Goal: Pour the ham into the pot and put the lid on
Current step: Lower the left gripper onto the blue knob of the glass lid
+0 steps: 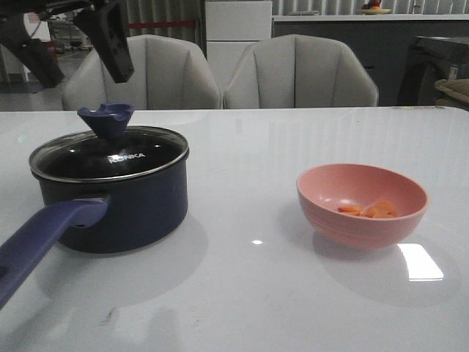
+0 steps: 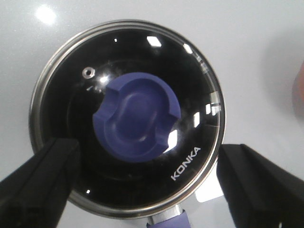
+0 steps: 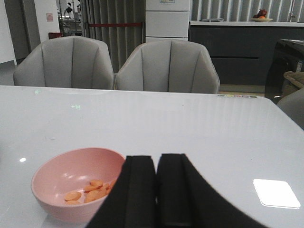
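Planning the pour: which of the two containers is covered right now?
The pot, on the left, with the lid seated on it. The pink bowl sits open.

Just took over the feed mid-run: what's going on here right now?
Nothing is held yet. The lid sits on the pot, and the left hand hangs open above the lid's knob, not touching it. The ham lies in the pink bowl, unpoured. The right hand is shut and empty, on the near side of the bowl.
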Controlling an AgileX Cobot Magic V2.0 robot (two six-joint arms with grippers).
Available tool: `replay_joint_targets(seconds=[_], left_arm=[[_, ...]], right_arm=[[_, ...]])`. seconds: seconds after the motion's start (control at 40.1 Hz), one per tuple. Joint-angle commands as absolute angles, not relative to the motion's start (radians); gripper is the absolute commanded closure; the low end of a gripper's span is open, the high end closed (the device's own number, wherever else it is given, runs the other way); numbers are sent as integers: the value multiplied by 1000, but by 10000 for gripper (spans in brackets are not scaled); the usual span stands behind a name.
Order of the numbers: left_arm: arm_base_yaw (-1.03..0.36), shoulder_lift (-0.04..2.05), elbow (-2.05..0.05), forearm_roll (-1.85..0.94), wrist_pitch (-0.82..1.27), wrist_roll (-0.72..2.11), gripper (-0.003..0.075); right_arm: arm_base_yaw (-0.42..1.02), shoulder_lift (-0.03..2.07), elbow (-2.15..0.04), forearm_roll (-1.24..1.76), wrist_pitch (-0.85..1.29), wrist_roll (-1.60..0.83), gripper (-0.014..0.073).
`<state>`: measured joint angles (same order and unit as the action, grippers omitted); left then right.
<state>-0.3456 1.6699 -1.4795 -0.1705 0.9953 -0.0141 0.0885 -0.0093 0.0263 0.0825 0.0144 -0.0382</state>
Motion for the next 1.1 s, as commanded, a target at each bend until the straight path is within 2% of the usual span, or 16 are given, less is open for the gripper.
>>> replay_joint_targets(seconds=[0.0, 0.349, 0.898, 0.973, 1.073], left_arm=[[-355, 1699, -1575, -181, 1018, -19, 99], [-355, 1845, -1700, -155, 1077, -19, 99], [-355, 1922, -1717, -151, 1148, -23, 101], [-355, 1929, -1717, -151, 1172, -23, 118], [-355, 1938, -1717, -151, 1196, -23, 179]], right_arm=[[89, -29, 37, 73, -69, -42, 456], [89, -29, 37, 73, -69, -42, 456], [89, -29, 37, 73, -69, -42, 456], [89, -29, 37, 73, -69, -42, 456], [89, -29, 37, 73, -69, -42, 456]])
